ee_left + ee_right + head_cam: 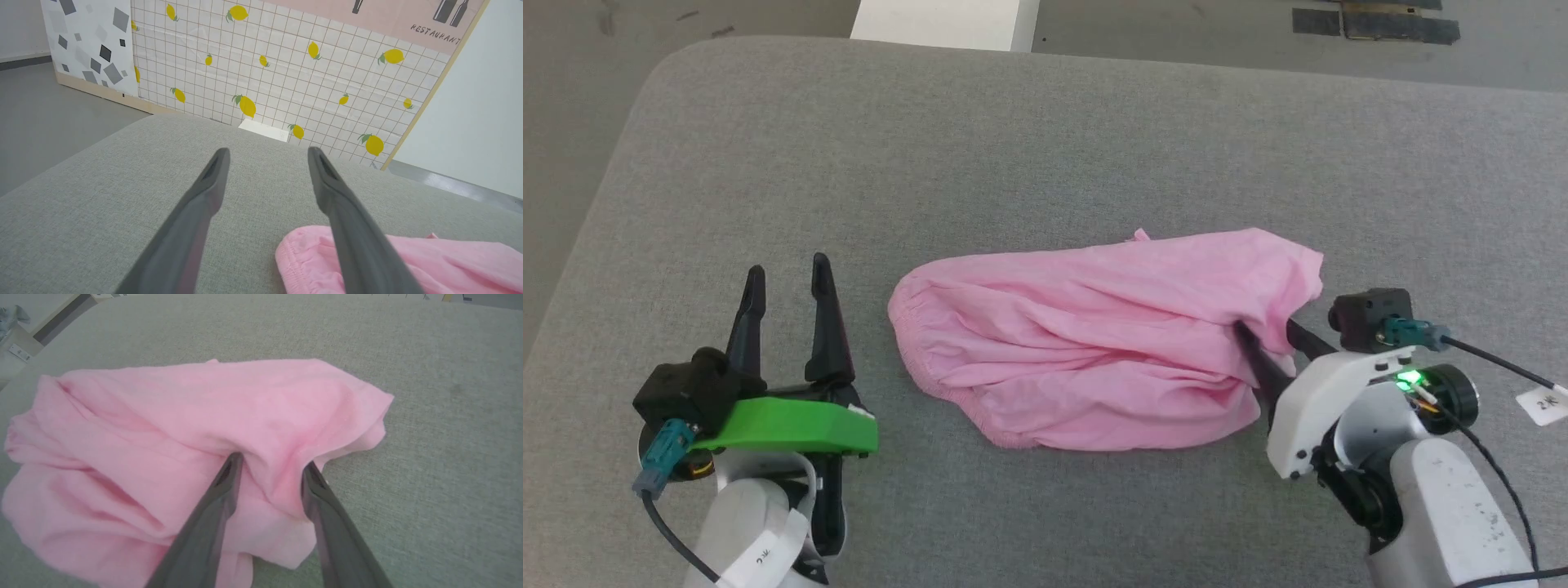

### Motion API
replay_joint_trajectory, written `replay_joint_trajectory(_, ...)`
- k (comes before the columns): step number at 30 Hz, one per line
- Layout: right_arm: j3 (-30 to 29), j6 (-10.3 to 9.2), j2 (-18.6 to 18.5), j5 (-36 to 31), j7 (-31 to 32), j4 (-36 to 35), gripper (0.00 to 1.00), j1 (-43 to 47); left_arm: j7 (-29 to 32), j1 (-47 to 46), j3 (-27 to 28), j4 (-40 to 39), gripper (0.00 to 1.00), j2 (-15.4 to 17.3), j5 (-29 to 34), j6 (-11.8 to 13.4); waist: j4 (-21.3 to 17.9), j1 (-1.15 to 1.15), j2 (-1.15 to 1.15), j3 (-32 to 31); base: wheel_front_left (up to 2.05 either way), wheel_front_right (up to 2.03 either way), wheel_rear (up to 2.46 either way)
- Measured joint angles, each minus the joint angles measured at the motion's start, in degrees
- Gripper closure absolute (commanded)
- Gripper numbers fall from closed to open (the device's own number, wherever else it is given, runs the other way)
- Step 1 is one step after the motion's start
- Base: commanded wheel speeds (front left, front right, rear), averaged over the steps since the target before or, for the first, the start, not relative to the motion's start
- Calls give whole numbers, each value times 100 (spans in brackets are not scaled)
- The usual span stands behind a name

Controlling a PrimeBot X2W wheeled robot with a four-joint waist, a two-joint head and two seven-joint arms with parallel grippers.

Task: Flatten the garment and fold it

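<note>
Right claw (271,465) straddles a fold at the right end of the pink garment (1094,351), fingers (220,490) apart, seemingly not pinching yet. Left claw (788,273) stands spread beside the gathered hem (907,327) on the grey counter (1013,147). We should pinch both ends, then pull apart evenly.

There is one crumpled light-pink garment (1094,351) of thin soft fabric, one grey cloth-covered bench (1013,147), one flat white block (943,23), and two pairs of long dark jaws.
</note>
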Motion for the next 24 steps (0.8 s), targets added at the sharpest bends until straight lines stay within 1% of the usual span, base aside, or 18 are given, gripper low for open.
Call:
replay_joint_trajectory(1, 10, 0, -24, 0, -49, -29, 96, 0, 0, 1, 40, 23, 0, -20, 53, -41, 2, 0, 0, -7, 0, 0, 0)
replay_joint_trajectory(2, 9, -1, -36, 12, -102, -75, 100, 0, 0, 1, 89, 53, 0, -46, 114, -96, 1, 0, 0, -24, 0, 0, 0)
replay_joint_trajectory(5, 26, -1, -63, 107, -112, -249, 100, 17, 0, 13, 220, 133, 0, -119, 194, -180, -23, 0, 0, -87, 0, 0, 0)
replay_joint_trajectory(8, 60, -1, -103, 183, -68, -584, 100, 123, 0, 36, 301, 199, 0, -157, 242, -268, -63, 0, 0, -164, 0, 0, 0)
replay_joint_trajectory(11, 109, -1, -166, 376, 97, -1191, 100, 346, 0, 43, 361, 231, 0, -172, 276, -316, -97, 0, 0, -253, 0, 0, 0)
replay_joint_trajectory(13, 86, -1, -164, 613, 219, -1804, 100, 502, 0, 68, 400, 226, 0, -185, 287, -323, -129, 0, 0, -308, 0, 0, 0)
replay_joint_trajectory(15, -36, 0, -214, 642, 331, -2321, 100, 537, -1, 107, 428, 221, 0, -188, 308, -331, -178, 0, 0, -335, 0, 0, 0)
replay_joint_trajectory(17, -275, -1, -285, 637, 489, -2694, 100, 532, 0, 120, 428, 224, 0, -194, 337, -368, -220, 0, 0, -357, 0, 0, 0)
replay_joint_trajectory(19, -500, -1, -316, 615, 659, -2814, 100, 485, 0, 119, 419, 221, 0, -203, 385, -377, -239, 0, 0, -360, 0, 0, 0)
replay_joint_trajectory(21, -702, -1, -335, 590, 833, -2761, 100, 309, 0, 116, 408, 221, 0, -204, 416, -411, -239, 0, 0, -329, 0, 0, 0)
replay_joint_trajectory(24, -1009, -1, -372, 575, 1066, -2251, 100, -277, 0, 87, 321, 227, 0, -207, 415, -444, -217, 0, 0, -219, 0, 0, 0)
